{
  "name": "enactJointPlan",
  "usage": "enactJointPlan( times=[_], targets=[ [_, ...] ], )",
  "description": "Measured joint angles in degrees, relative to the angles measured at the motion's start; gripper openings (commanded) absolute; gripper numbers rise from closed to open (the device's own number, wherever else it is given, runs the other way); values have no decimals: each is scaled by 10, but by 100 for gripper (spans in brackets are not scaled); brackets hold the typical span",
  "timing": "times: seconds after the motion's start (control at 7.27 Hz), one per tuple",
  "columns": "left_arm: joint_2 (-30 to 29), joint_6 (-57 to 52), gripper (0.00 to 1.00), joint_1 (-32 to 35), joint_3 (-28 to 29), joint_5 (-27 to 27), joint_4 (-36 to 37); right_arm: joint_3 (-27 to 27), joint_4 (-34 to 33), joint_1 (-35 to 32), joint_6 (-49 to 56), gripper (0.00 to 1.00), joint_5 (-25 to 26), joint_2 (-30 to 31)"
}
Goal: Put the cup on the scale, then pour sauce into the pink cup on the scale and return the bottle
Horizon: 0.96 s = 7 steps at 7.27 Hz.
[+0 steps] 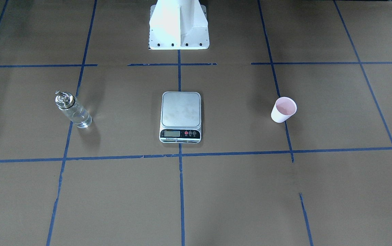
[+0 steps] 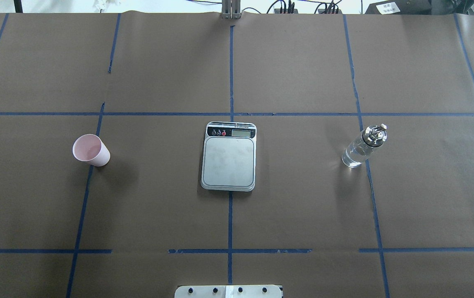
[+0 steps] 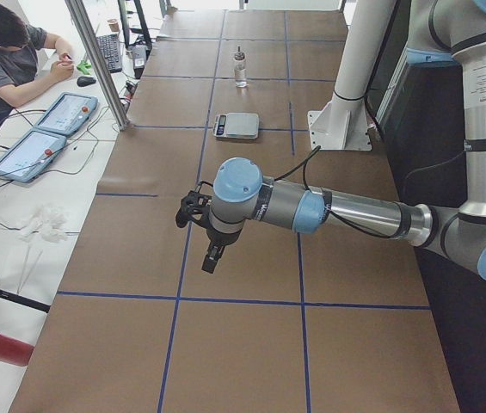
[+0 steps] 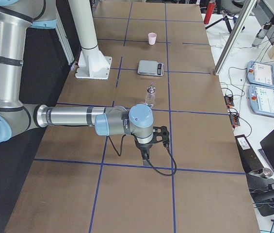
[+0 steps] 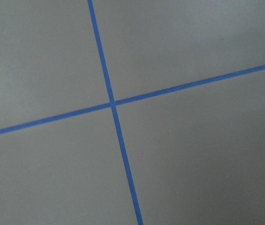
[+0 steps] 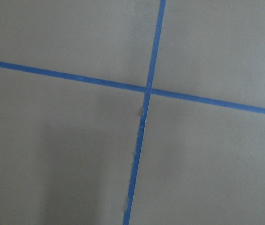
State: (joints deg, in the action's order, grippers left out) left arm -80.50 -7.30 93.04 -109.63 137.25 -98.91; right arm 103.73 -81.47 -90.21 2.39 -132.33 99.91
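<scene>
The pink cup (image 2: 91,150) stands upright on the table on my left side, apart from the scale; it also shows in the front view (image 1: 283,109). The scale (image 2: 229,156) lies at the table's middle with a bare plate. The clear glass bottle (image 2: 363,146) with its silver pourer cap stands upright on my right side, the sauce barely visible inside. My left gripper (image 3: 212,258) shows only in the exterior left view, held above the table far from the cup. My right gripper (image 4: 145,158) shows only in the exterior right view, near the bottle (image 4: 150,95). I cannot tell whether either is open.
Brown paper with blue tape lines (image 2: 230,219) covers the table. The robot's white base (image 1: 179,25) stands behind the scale. An operator (image 3: 6,52) sits at a side desk with tablets (image 3: 40,138). Both wrist views show only paper and crossing tape.
</scene>
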Motion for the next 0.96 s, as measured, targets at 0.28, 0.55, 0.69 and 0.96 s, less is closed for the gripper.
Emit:
enactJointPlan(
  times=[0.28, 0.55, 0.69, 0.96],
  targets=[
    [-12, 0, 100, 0, 12, 0, -127, -2, 79, 0, -2, 100, 1, -2],
    [-29, 3, 100, 0, 47, 1, -245, 0, 104, -1, -4, 100, -2, -2],
    [-33, 4, 100, 0, 58, 1, -272, 1, 107, -1, -4, 100, -7, -1],
    [-31, 8, 100, -8, 58, 6, -311, 8, 108, -1, -5, 100, -21, 0]
  ],
)
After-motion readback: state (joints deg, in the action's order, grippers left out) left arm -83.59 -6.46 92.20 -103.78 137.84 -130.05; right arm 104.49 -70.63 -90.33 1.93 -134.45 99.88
